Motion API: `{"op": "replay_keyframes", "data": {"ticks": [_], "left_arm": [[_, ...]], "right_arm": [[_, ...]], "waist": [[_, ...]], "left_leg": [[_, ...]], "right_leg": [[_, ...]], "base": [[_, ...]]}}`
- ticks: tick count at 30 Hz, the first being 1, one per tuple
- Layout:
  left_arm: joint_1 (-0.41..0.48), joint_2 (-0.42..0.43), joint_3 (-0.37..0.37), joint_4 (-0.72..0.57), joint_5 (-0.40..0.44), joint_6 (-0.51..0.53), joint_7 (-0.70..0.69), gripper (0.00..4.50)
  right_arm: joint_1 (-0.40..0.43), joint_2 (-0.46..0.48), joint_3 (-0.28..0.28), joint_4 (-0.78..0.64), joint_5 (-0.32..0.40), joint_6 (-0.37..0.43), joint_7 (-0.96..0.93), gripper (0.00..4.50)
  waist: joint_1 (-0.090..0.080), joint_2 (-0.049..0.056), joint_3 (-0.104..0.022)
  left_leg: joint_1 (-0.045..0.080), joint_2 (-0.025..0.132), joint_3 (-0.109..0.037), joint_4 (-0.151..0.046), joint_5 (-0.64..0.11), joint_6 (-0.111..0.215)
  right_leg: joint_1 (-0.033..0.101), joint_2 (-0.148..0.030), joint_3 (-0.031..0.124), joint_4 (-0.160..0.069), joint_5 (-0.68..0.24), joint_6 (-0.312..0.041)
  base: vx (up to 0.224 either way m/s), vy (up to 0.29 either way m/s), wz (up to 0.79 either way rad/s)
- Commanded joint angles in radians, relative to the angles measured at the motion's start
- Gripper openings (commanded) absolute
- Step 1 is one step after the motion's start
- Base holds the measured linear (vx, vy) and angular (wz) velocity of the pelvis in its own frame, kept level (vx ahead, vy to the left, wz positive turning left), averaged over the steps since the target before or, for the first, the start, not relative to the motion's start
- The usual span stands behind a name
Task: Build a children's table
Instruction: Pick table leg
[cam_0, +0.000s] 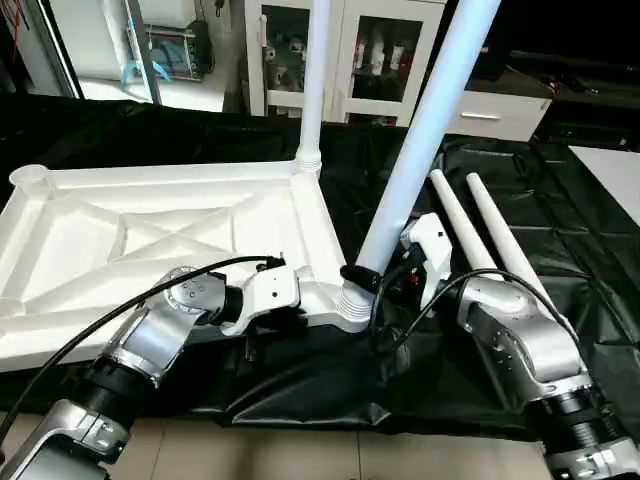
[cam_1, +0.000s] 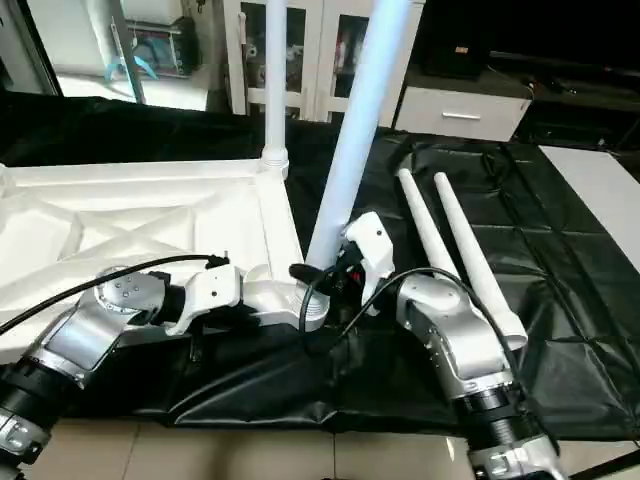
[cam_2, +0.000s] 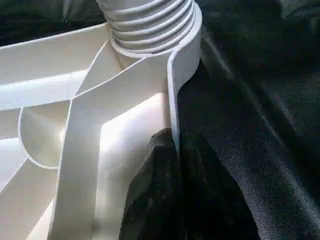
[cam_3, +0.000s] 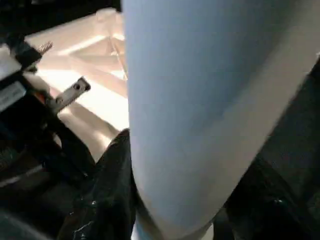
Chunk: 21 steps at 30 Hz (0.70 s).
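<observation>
The white tabletop (cam_0: 150, 235) lies upside down on a black cloth, its X-ribs facing up. One white leg (cam_0: 314, 80) stands upright in the far right corner socket. A second leg (cam_0: 425, 130) leans to the right in the near right corner socket (cam_0: 352, 305). My right gripper (cam_0: 375, 275) is shut on this leg just above its ribbed end, and the leg (cam_3: 200, 115) sits between its fingers (cam_3: 110, 190). My left gripper (cam_0: 303, 302) is shut on the tabletop's near rim (cam_2: 172, 95) beside that socket. Two loose legs (cam_0: 458, 230) (cam_0: 505, 245) lie on the cloth to the right.
The black cloth (cam_0: 560, 210) covers the work surface and hangs over its front edge above a tiled floor (cam_0: 300, 455). White cabinets (cam_0: 375, 60) stand behind. A white surface (cam_0: 615, 170) shows at the far right. Black cables loop over both forearms.
</observation>
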Motion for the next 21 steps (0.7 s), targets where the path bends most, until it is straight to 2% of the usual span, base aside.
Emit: {"op": "replay_keyframes", "data": {"ticks": [1,2,3,4,6,7,9,14,15,21], "left_arm": [[0.016,-0.026,-0.062,-0.011,0.019,-0.011,-0.018,0.0],[0.017,-0.025,-0.061,-0.011,0.019,-0.011,-0.018,0.0],[0.017,-0.025,-0.061,-0.011,0.019,-0.011,-0.018,0.0],[0.017,-0.025,-0.061,-0.012,0.018,-0.009,-0.019,0.0],[0.016,-0.025,-0.06,-0.011,0.018,-0.009,-0.02,0.0],[0.016,-0.025,-0.06,-0.011,0.018,-0.009,-0.02,0.0],[0.015,-0.025,-0.061,-0.009,0.018,-0.009,-0.019,0.0],[0.017,-0.026,-0.063,-0.009,0.02,-0.008,-0.02,0.0],[0.018,-0.026,-0.064,-0.009,0.021,-0.007,-0.02,0.0],[0.018,-0.025,-0.064,-0.01,0.022,-0.004,-0.019,0.0]], "right_arm": [[0.023,0.0,0.006,0.06,-0.022,0.031,-0.059,1.85],[0.029,-0.005,-0.018,0.058,-0.005,0.041,-0.065,1.85],[0.029,-0.005,-0.018,0.058,-0.005,0.041,-0.065,1.85],[0.034,-0.01,-0.04,0.054,0.007,0.048,-0.069,1.85],[0.037,-0.009,-0.06,0.052,0.018,0.059,-0.073,1.85],[0.037,-0.009,-0.06,0.052,0.018,0.059,-0.073,1.85],[0.042,0.001,-0.094,0.055,0.029,0.079,-0.078,1.85],[0.046,0.002,-0.113,0.087,0.038,0.089,-0.093,1.85],[0.046,0.005,-0.132,0.112,0.053,0.096,-0.102,1.85],[0.045,0.008,-0.158,0.128,0.064,0.103,-0.107,1.85]], "waist": [[0.005,0.008,-0.024],[0.006,0.008,-0.024],[0.006,0.009,-0.025],[0.007,0.011,-0.024],[0.007,0.009,-0.026],[0.007,0.009,-0.026],[0.008,0.01,-0.026],[0.013,0.01,-0.027],[0.014,0.009,-0.024],[0.022,0.007,-0.024]], "left_leg": [[0.004,0.057,-0.033,-0.097,-0.457,-0.008],[0.006,0.057,-0.033,-0.097,-0.461,-0.01],[0.006,0.057,-0.033,-0.097,-0.46,-0.01],[0.005,0.058,-0.032,-0.098,-0.457,-0.011],[0.002,0.058,-0.031,-0.099,-0.45,-0.013],[0.002,0.058,-0.031,-0.099,-0.45,-0.013],[0.001,0.059,-0.03,-0.099,-0.439,-0.014],[0.002,0.06,-0.028,-0.1,-0.426,-0.017],[0.002,0.06,-0.028,-0.1,-0.432,-0.016],[0.005,0.06,-0.029,-0.1,-0.443,-0.018]], "right_leg": [[0.016,-0.075,0.041,-0.091,-0.637,-0.085],[0.015,-0.075,0.041,-0.092,-0.636,-0.083],[0.015,-0.076,0.041,-0.092,-0.63,-0.084],[0.015,-0.074,0.043,-0.09,-0.607,-0.09],[0.019,-0.072,0.043,-0.084,-0.559,-0.104],[0.019,-0.072,0.043,-0.084,-0.559,-0.104],[0.021,-0.072,0.044,-0.08,-0.532,-0.116],[0.023,-0.073,0.045,-0.077,-0.504,-0.127],[0.022,-0.073,0.045,-0.078,-0.513,-0.126],[0.021,-0.075,0.045,-0.082,-0.547,-0.111]], "base": [[0.0,0.0,0.0],[0.0,0.0,0.0],[0.0,0.0,0.0],[0.0,0.0,0.0],[0.0,0.0,0.0],[0.0,0.0,0.0],[0.0,0.0,0.0],[0.0,0.0,0.0],[0.0,0.0,0.0],[0.0,0.0,0.0]]}}
